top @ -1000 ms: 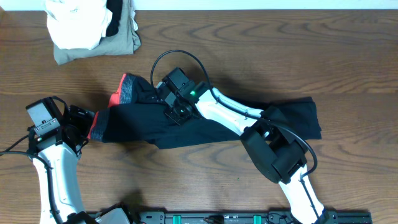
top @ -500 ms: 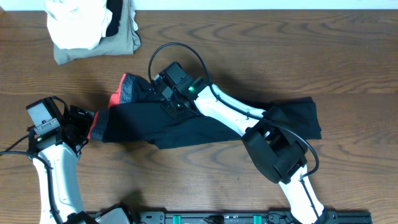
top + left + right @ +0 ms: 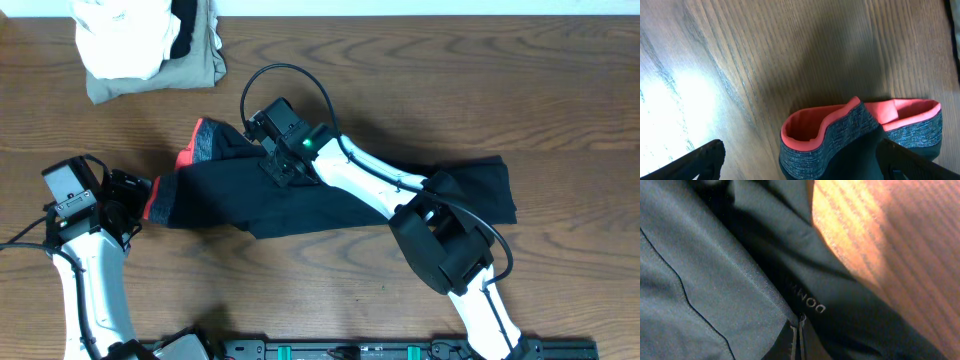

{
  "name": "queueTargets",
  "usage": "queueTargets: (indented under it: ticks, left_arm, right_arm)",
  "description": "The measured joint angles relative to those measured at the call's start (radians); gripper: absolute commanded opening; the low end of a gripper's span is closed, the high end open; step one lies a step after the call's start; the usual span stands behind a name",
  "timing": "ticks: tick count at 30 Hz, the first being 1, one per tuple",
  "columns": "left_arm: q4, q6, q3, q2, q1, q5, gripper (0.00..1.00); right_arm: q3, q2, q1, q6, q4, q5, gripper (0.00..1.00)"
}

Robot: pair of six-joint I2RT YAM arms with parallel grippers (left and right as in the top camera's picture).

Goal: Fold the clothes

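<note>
Overhead view: clothes (image 3: 225, 205), one long black trouser-like garment, lie stretched out on the table (image 3: 420, 80), with the grey waistband (image 3: 203, 143) at one end and the leg ends well away from it. Right fingers (image 3: 280, 171) sit on the black fabric well in from the waistband, closed tight. Right wrist view shows a seam fold running into the closed tips, so judged a pinch on the top layer, taken to lift or draw this end over. Left fingers (image 3: 135, 200) are spread wide with nothing between them, just beside the waistband's red-orange edge. Left wrist view has the band standing open ahead. Judged: placed to take a waistband corner so both holds travel together. White cloth (image 3: 120, 40) and khaki garment (image 3: 190, 72) lie folded well apart from the waistband, clear of the work. Fold not yet begun.
</note>
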Motion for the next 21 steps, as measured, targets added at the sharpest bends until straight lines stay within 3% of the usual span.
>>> queueTargets:
  ticks: [10, 21]
  left_arm:
    - [0.000, 0.002, 0.000, 0.000, 0.000, 0.000, 0.98]
    - [0.000, 0.003, 0.000, 0.000, 0.000, 0.000, 0.98]
  right_arm:
    - [0.111, 0.000, -0.003, 0.037, -0.022, 0.025, 0.01]
    - [0.119, 0.001, -0.035, 0.064, -0.093, 0.084, 0.01]
